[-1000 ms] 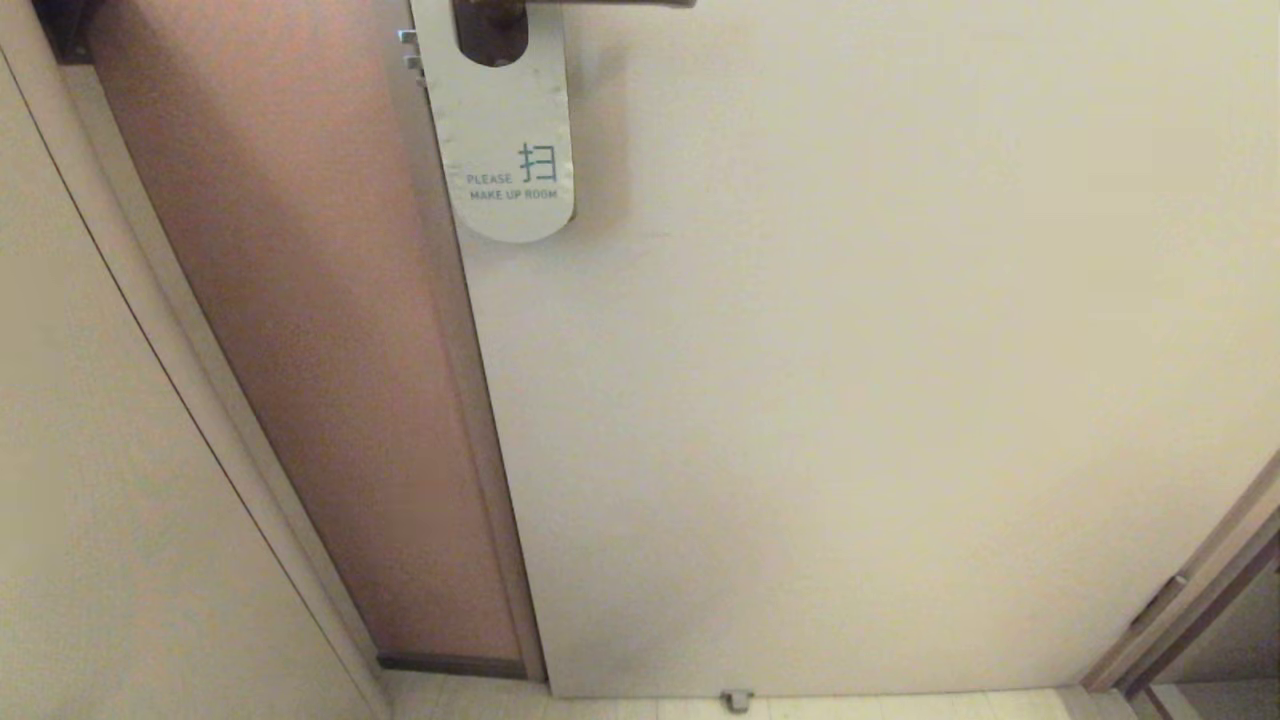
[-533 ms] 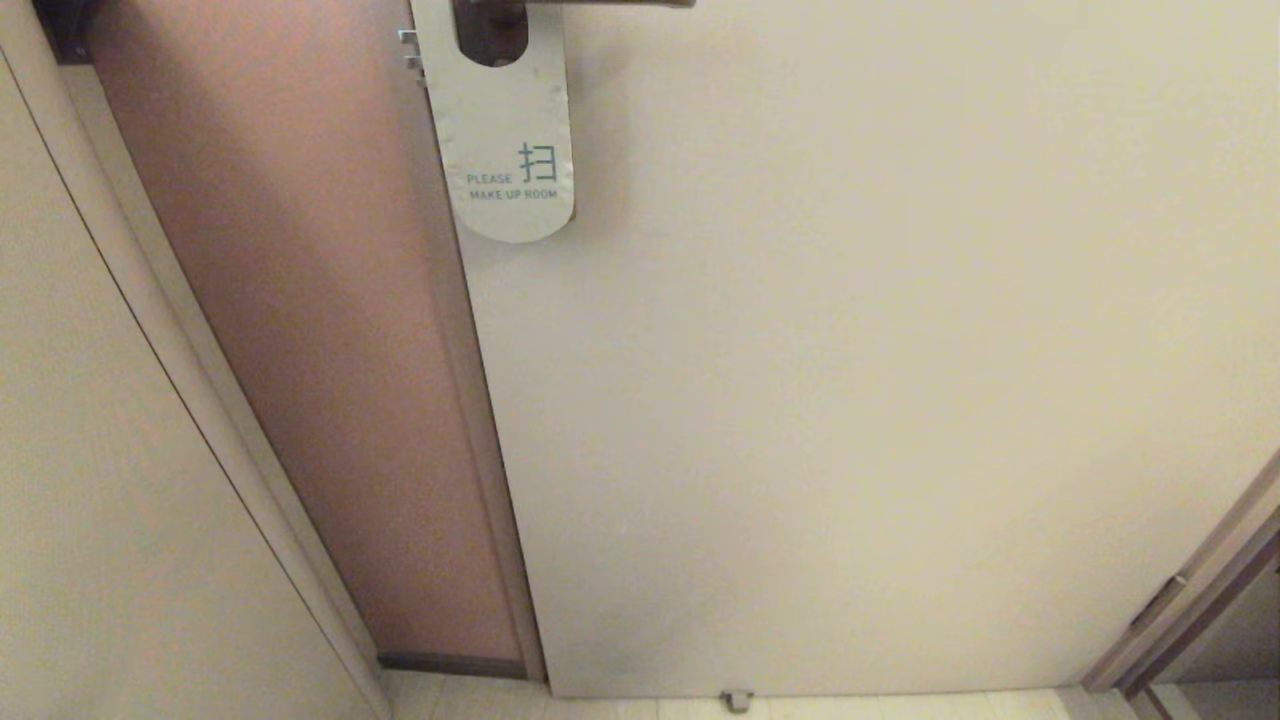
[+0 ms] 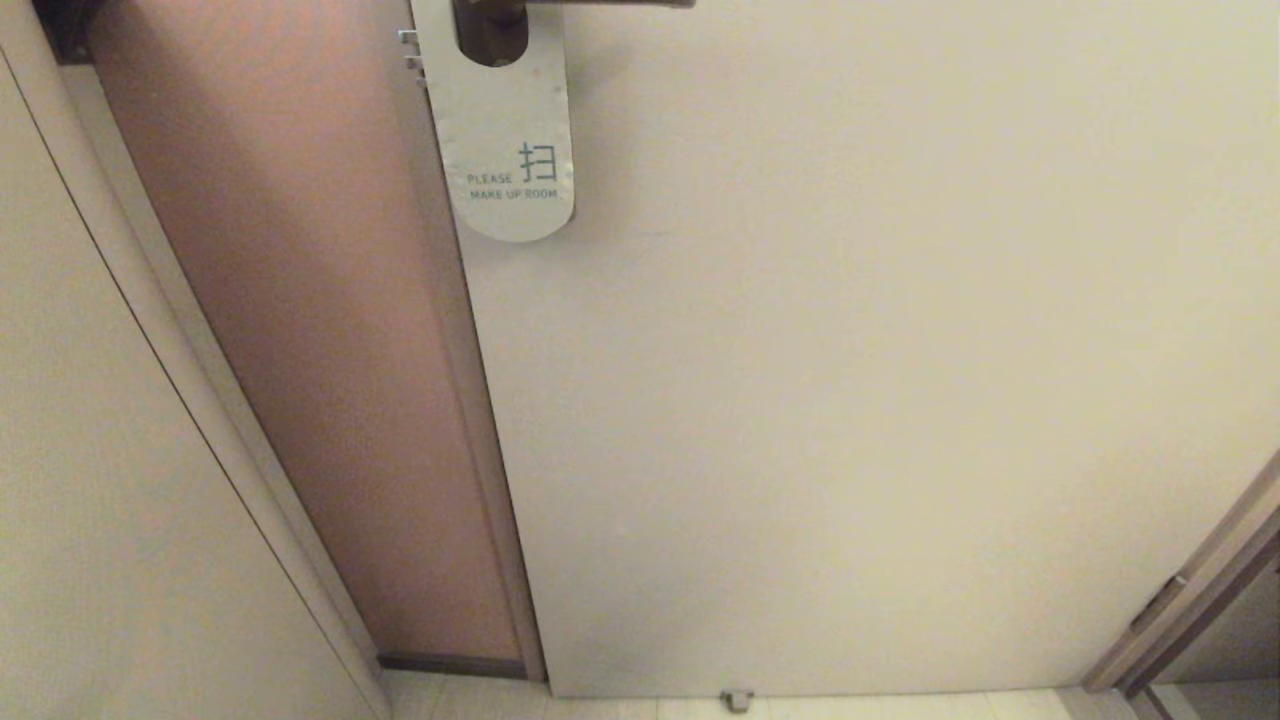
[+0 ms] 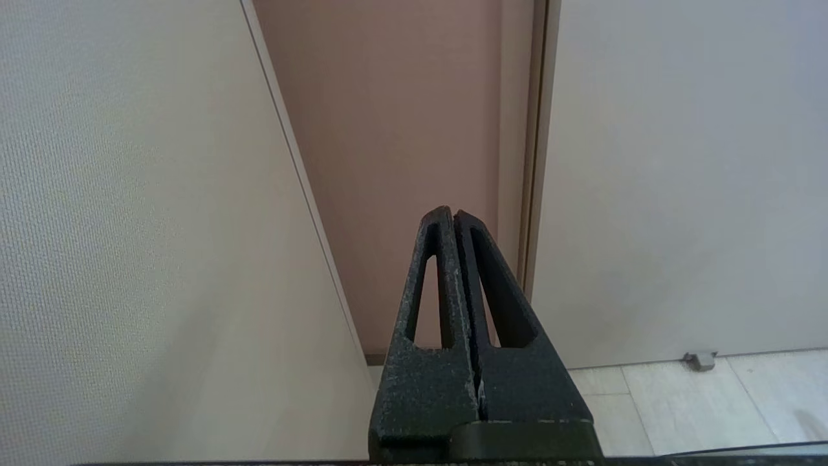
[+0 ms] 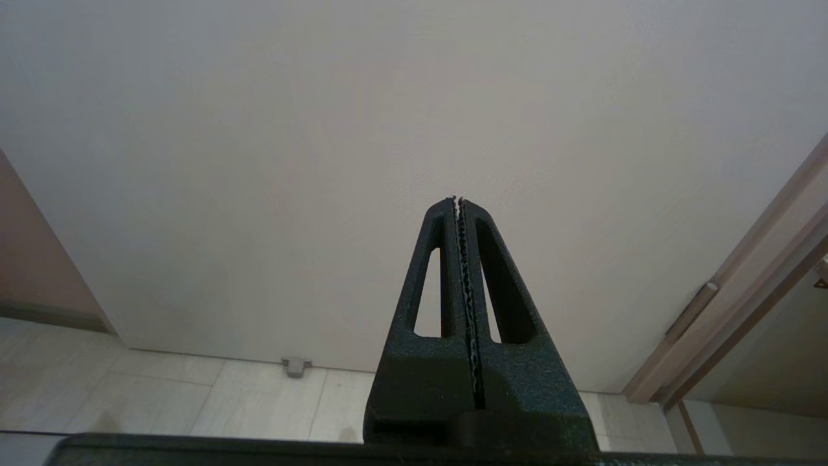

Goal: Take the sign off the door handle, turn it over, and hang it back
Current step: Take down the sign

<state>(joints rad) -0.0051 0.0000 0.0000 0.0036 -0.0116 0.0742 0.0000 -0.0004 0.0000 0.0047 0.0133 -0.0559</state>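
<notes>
Hanging sign [image 3: 508, 150] on door handle [image 3: 590, 3], white face outward

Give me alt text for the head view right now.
A white "PLEASE MAKE UP ROOM" sign hangs from the dark door handle at the top edge, flat against a cream door. No gripper is in this view.

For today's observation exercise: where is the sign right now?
In the head view, the sign hangs on the door handle at the top, left of centre, by the door's edge.
</notes>
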